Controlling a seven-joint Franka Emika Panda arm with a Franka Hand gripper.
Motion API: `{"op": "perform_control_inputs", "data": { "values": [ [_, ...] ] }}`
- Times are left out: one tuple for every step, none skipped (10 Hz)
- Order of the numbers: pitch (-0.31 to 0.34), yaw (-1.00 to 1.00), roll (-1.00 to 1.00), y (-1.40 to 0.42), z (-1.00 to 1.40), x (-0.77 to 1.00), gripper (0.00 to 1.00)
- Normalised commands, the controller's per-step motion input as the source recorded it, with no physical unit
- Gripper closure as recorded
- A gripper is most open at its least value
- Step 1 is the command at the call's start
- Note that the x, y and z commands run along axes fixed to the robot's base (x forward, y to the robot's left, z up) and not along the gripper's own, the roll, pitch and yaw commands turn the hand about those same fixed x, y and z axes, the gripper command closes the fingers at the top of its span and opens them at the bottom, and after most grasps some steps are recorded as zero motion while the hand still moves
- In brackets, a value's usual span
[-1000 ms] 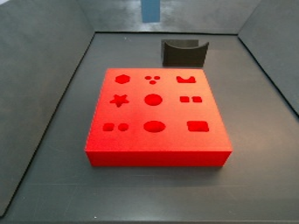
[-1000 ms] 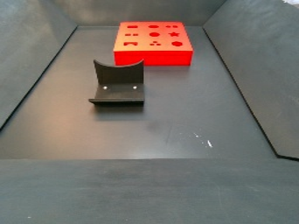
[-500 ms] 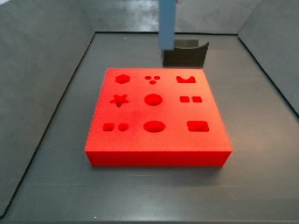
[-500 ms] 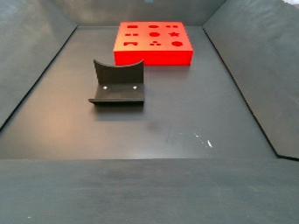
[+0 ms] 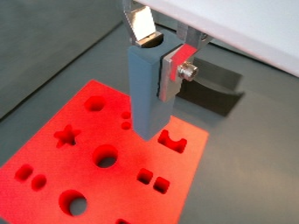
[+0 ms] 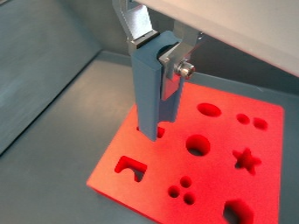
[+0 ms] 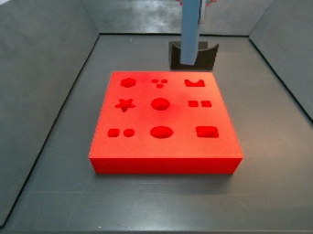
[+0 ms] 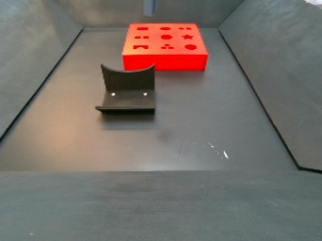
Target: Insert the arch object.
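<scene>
Gripper [image 5: 160, 54] clamped on blue piece [image 5: 149, 87] above red block [image 7: 166, 119], fixture [image 7: 193, 55] close behind, open floor [image 8: 189, 132] elsewhere.

Light is even and fairly soft in all four views, coming from above. The red block [image 7: 164, 122] is the brightest thing, strongly saturated, almost glowing against the dull grey worktop [image 8: 189, 132]; in both wrist views its colour bleeds slightly at the cut-out edges. Just in front of the block, the worktop carries only a faint shadow. The fixture [image 8: 126, 90] is dark, but some of its surface detail still shows. Beyond the fixture from the block, small pale glints [image 8: 217, 149] mark the worktop. Above the block, the pincer [image 5: 160, 54] and the blue-grey piece [image 5: 151, 86] look slightly soft, with a bright highlight on one silver finger [image 5: 143, 24]. All frames are low-resolution and grainy
</scene>
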Motion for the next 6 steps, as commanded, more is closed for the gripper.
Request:
{"op": "perform_control_inputs", "data": {
  "values": [
    [-0.031, -1.00, -0.01, 0.00, -0.19, 0.00, 1.00],
    [-0.026, -1.00, 0.00, 0.00, -0.19, 0.00, 1.00],
    [-0.030, -1.00, 0.00, 0.00, -0.18, 0.00, 1.00],
    [-0.049, -1.00, 0.00, 0.02, -0.17, 0.08, 1.00],
    [0.000, -0.79, 0.05, 0.17, -0.25, 0.44, 1.00],
    [0.000, -0.77, 0.07, 0.17, -0.29, 0.46, 1.00]
  ]
}}
